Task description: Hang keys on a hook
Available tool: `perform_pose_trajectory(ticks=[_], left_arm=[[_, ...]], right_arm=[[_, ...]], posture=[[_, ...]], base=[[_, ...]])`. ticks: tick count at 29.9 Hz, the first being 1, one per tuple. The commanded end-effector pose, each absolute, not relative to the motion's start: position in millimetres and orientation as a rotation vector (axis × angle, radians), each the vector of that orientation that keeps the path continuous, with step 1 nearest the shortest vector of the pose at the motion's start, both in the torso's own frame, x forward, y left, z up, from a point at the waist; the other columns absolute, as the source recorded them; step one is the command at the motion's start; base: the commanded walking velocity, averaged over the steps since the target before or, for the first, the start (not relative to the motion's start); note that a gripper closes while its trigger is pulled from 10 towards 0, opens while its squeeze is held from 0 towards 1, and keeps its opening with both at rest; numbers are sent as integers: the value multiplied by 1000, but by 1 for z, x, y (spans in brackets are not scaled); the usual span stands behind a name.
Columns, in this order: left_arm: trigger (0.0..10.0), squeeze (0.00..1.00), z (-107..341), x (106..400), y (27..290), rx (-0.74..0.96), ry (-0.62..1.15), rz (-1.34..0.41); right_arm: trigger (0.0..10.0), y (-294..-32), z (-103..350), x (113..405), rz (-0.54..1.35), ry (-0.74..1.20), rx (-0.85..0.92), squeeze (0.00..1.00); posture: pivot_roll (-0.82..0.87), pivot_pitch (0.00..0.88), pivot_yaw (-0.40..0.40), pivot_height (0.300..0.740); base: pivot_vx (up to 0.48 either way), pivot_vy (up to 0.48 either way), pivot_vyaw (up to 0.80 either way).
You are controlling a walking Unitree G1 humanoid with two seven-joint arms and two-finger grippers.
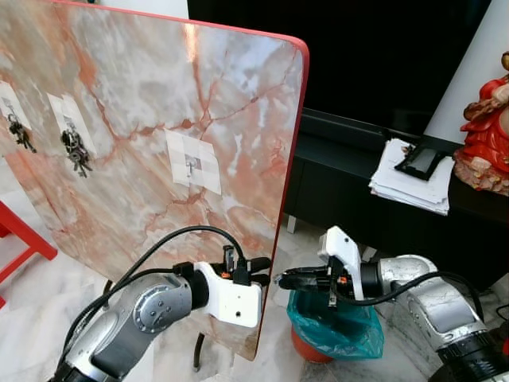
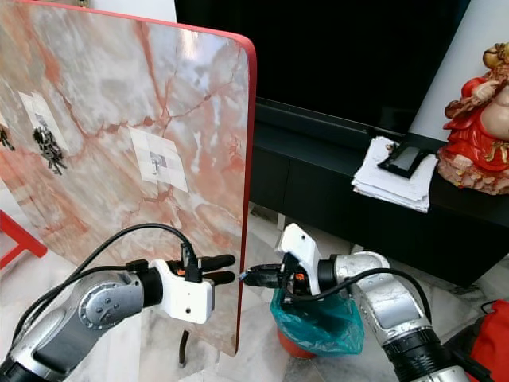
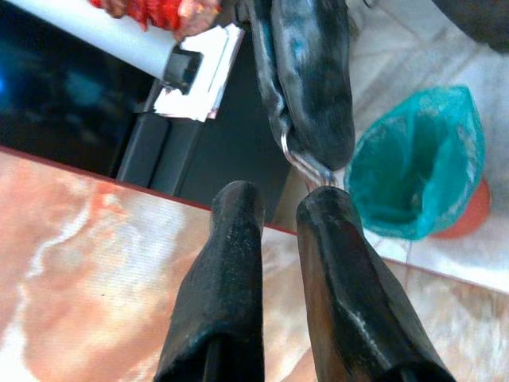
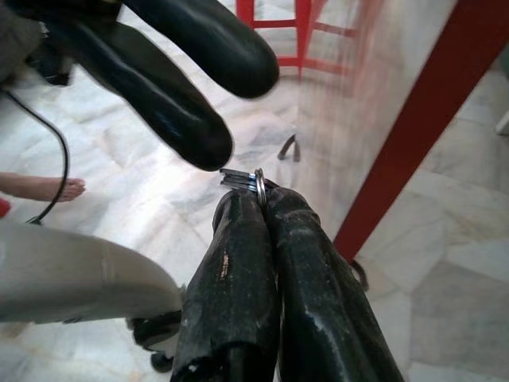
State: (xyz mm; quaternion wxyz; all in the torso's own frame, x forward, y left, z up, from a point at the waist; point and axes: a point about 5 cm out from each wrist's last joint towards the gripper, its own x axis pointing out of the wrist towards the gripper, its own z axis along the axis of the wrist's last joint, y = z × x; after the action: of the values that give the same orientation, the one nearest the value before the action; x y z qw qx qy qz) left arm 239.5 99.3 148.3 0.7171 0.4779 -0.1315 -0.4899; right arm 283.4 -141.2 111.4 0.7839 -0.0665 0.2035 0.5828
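I see the right gripper (image 4: 256, 195) clamped on the keys (image 4: 242, 180); just a ring and blade tips poke past its fingertips, the rest hidden. Left gripper (image 3: 274, 211) sits tip to tip with it, fingers slightly apart, holding nothing, beside the marble board's red edge (image 2: 248, 143). An empty hook (image 1: 191, 164) sits higher up the board; other key bunches (image 1: 76, 151) hang near its left edge.

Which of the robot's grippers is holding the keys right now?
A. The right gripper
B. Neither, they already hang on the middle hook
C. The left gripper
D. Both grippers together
A. The right gripper has its two black fingers pressed shut on the keys, whose metal ring sticks out at the tips, while the left gripper sits just in front with its fingers apart, holding nothing.
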Motion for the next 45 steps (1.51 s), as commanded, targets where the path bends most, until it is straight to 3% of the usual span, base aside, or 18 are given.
perform_pose_trajectory(ticks=[1,11,20,25,32,35,39,40,41,45], left_arm=[[10000,0,153,236,99,978,-333,-1055],[10000,0,140,234,112,944,-325,-998],[10000,0,143,243,120,1018,-442,-870],[10000,0,141,239,125,946,-428,-814],[10000,0,133,234,136,861,-361,-736],[10000,0,129,237,145,773,-309,-645],[10000,0,121,241,157,688,-241,-536],[10000,0,116,241,162,650,-206,-491],[10000,0,106,240,171,595,-149,-423],[10000,0,87,232,189,514,-48,-301]], right_arm=[[0,-144,117,289,1224,418,-155,0],[0,-147,122,298,1149,414,-148,0],[0,-156,128,293,1130,409,-146,0],[0,-169,133,279,1081,372,-22,0],[0,-197,122,258,1019,464,-73,0],[0,-214,107,254,902,537,-99,0],[0,-216,91,252,826,567,-55,0],[4471,-216,83,252,783,589,-40,0],[10000,-216,69,251,714,628,-14,0],[10000,-215,42,247,596,695,49,0]], posture=[[12,6,-52,740],[12,0,-35,740],[0,0,-42,740],[4,0,-49,740],[-15,0,-48,740],[-23,0,-45,740],[-19,0,-44,740],[-18,0,-45,740],[-16,0,-46,740],[-4,0,-49,740]], base=[[0,0,0],[0,0,0],[0,0,0],[0,0,0],[0,0,0],[0,0,0],[0,0,0],[0,0,0],[0,0,0],[0,0,0]])
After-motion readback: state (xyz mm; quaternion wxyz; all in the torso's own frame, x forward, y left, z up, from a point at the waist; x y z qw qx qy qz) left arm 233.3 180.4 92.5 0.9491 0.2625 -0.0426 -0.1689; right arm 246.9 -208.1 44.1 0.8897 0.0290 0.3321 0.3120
